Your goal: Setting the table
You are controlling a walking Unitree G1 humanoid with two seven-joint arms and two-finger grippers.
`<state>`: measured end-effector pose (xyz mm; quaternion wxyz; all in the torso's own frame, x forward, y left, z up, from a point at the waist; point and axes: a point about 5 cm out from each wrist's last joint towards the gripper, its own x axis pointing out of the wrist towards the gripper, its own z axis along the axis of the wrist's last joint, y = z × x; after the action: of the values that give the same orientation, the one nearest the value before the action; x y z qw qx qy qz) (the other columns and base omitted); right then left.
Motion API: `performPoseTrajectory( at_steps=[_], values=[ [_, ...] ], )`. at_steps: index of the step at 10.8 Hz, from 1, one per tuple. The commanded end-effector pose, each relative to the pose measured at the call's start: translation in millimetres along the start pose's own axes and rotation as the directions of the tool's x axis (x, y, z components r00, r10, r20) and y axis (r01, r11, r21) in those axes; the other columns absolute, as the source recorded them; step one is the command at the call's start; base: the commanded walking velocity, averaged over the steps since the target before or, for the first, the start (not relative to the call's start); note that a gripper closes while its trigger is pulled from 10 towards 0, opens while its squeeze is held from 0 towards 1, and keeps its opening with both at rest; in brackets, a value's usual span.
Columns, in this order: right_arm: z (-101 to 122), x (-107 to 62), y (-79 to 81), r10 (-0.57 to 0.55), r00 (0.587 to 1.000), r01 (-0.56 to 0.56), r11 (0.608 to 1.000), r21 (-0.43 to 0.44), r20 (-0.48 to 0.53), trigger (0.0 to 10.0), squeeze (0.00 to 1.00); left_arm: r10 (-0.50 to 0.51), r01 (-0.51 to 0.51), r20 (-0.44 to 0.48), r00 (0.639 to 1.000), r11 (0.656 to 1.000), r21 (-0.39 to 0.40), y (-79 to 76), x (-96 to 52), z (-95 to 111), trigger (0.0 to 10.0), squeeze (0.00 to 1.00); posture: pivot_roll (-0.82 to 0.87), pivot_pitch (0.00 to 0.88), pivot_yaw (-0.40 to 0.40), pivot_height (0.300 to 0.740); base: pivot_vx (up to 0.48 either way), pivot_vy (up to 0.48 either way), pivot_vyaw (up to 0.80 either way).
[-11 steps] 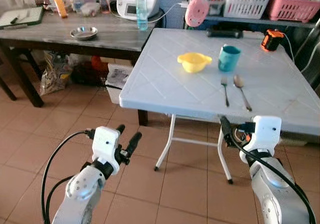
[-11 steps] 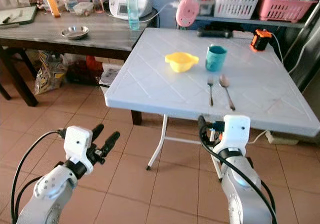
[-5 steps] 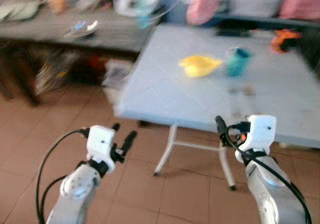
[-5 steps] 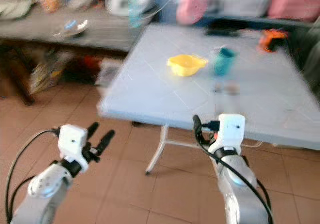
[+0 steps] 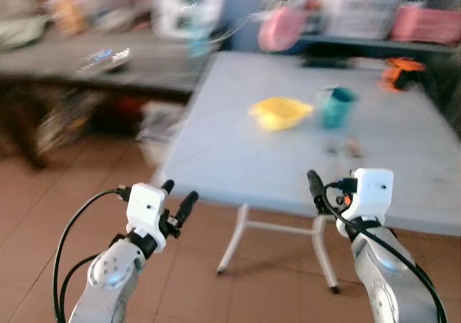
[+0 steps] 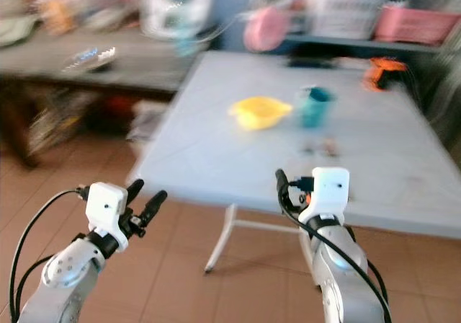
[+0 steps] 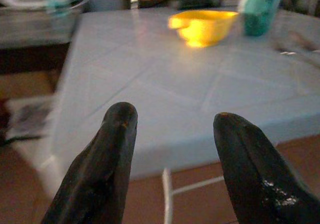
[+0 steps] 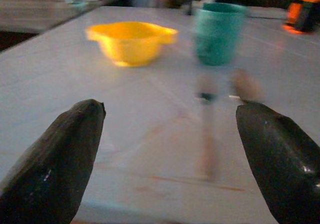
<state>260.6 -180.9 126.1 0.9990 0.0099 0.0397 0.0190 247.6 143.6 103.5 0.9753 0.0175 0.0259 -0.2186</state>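
A yellow bowl (image 5: 280, 112) and a teal cup (image 5: 336, 107) stand near the middle of the pale blue folding table (image 5: 230, 157). A fork (image 8: 206, 129) and a spoon (image 8: 245, 86) lie side by side in front of the cup, blurred. My left gripper (image 5: 178, 199) hangs open over the tiled floor, short of the table's near left corner. At the table's near edge my right gripper (image 8: 167, 139) is held open, in line with the fork and cup. Nothing is between either pair of fingers.
A dark wooden side table (image 5: 144, 67) at the left carries a steel dish (image 5: 104, 55) and blurred bottles. An orange device (image 5: 400, 72) sits at the table's far right. Baskets (image 5: 425, 20) stand on a shelf behind. White table legs (image 5: 234, 240) are just ahead.
The whole picture has shifted and stays blurred, so the camera is moving. The table edge now looks a little nearer. Both grippers hold the same open pose.
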Motion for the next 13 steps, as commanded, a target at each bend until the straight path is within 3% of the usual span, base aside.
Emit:
performPoseTrajectory(
  at_steps=[1,5,8,11,13],
  values=[
    [4,-1.4,-3.7,-0.015,1.0,0.015,1.0,-0.006,0.016,10.0,0.0,-0.031,0.031,0.016,0.999,1.0,0.002,-6.2,3.1,3,10.0,0.0,0.02,0.014,0.006,0.74,0.356,0.0,0.0],
    [7,-1.3,-2.4,-0.002,0.999,0.003,1.0,-0.029,0.036,10.0,0.0,-0.031,0.03,0.036,0.999,0.999,0.012,-5.4,6.5,10,10.0,0.0,0.02,0.016,0.005,0.74,0.361,0.0,0.0],
    [6,-6.4,17.2,0.12,0.992,-0.116,0.988,-0.101,0.038,10.0,0.0,-0.033,0.033,0.033,0.999,0.999,0.015,-5.8,7.5,10,10.0,0.0,0.02,0.014,0.007,0.74,0.355,0.0,0.0],
    [7,-5.6,22.1,0.193,0.98,-0.186,0.972,-0.145,0.037,10.0,0.0,-0.046,0.045,0.022,0.999,0.999,0.02,-6.2,5.7,8,10.0,0.0,0.02,0.011,0.006,0.74,0.334,0.0,0.0],
    [5,-6.9,28.9,0.249,0.968,-0.241,0.956,-0.169,0.025,10.0,0.0,-0.035,0.035,0.027,0.999,0.999,0.013,-4.9,4.6,8,10.0,0.0,0.02,0.01,0.001,0.74,0.0,0.0,0.0]
  ],
)
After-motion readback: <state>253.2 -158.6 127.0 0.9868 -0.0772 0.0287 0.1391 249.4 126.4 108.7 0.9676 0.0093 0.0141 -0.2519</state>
